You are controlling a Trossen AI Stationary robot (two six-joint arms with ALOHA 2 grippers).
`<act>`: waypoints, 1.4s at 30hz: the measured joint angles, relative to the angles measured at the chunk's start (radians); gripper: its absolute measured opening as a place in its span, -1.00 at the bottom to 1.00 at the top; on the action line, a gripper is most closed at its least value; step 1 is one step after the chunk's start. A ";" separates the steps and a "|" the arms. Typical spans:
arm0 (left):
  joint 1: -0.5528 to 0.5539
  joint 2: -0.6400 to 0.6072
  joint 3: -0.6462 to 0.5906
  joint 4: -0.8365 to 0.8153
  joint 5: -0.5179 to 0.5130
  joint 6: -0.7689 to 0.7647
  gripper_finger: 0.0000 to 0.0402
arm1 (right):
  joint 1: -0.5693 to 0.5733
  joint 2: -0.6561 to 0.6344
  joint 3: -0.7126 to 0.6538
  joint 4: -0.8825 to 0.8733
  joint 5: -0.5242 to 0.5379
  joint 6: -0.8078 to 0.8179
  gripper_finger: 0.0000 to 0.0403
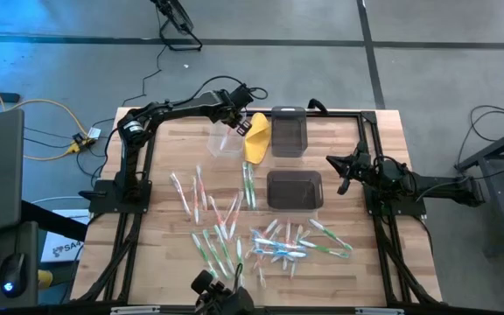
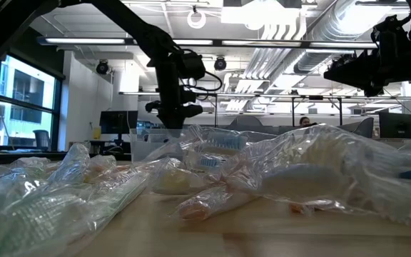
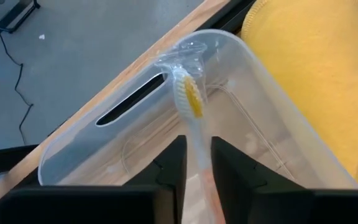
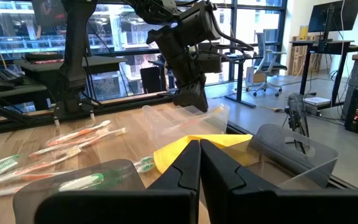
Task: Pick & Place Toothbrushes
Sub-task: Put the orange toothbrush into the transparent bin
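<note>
Hanging over the clear plastic bin point(image 3: 135, 124), the left gripper point(image 3: 197, 163) has a wrapped toothbrush point(image 3: 191, 109) sitting between its fingers, yellow-bristled head poking out past the tips, though whether the jaws are pinching or letting go I can't tell. Right beside it is a yellow folded cloth thing point(image 1: 256, 138), then two smoky dark bins point(image 1: 289, 131), both empty. Further out, loose toothbrushes point(image 1: 234, 223) in crinkly wrappers litter the wood table point(image 1: 160, 227). The right gripper point(image 1: 341, 172) waits off to the side, clamped shut.
</note>
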 joint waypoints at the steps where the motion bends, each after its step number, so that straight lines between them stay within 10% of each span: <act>1: 0.000 0.000 0.000 0.001 0.000 0.000 -0.63 | 0.000 0.000 0.000 0.000 0.000 0.000 -0.99; 42: -0.017 -0.008 -0.001 -0.086 0.046 0.078 -0.48 | 0.000 0.000 0.000 0.000 -0.002 0.000 -0.99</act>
